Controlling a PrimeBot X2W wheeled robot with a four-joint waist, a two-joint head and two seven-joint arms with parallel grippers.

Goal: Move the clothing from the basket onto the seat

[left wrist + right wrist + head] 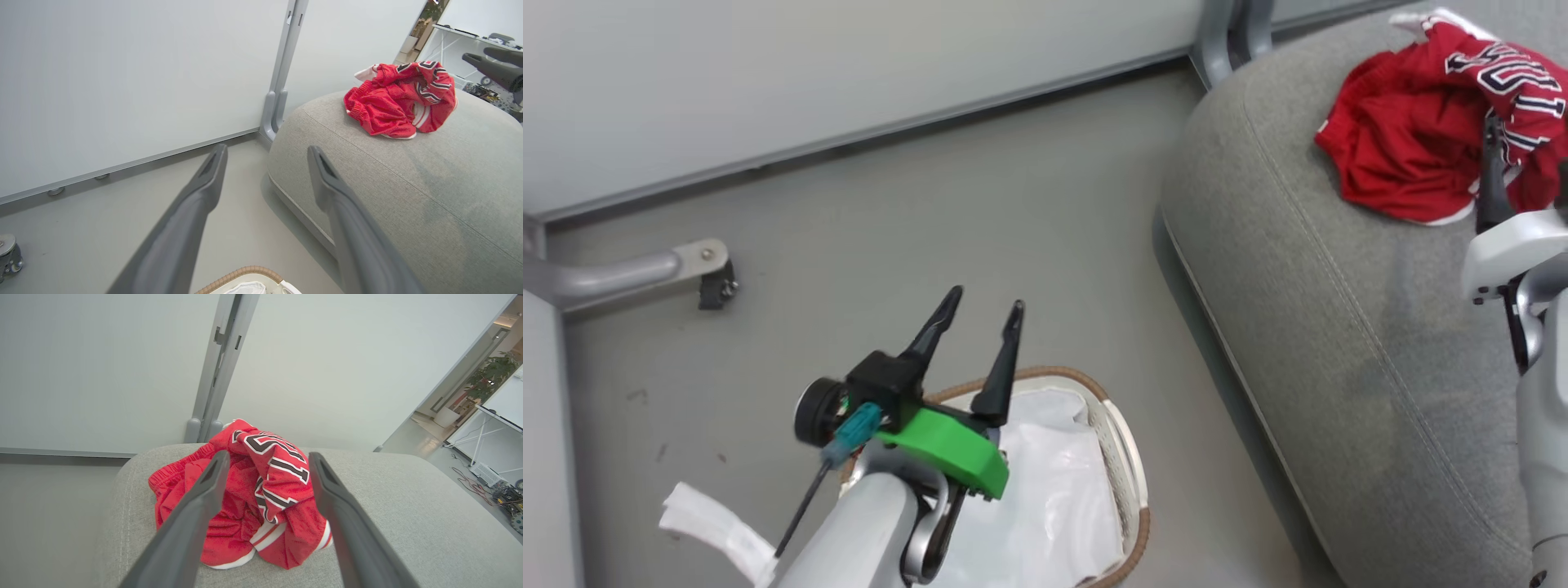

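Since clothing [1409,151] lies bunched on seat [1339,327], away from basket [1129,457], judge it soft, light, limp; take thick fold at top. Right gripper [268,456] spread, near heap, nothing clamped; left gripper [986,298] spread above basket.

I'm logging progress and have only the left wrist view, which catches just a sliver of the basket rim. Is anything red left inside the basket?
Observer: No red that I can see. The head view looks into the basket and shows its white liner, though the left gripper covers part of it.
Operator: Is the right gripper holding the clothing?
Observer: No. In the right wrist view the right gripper is open, and the clothing lies heaped on the seat beyond its spread fingers.
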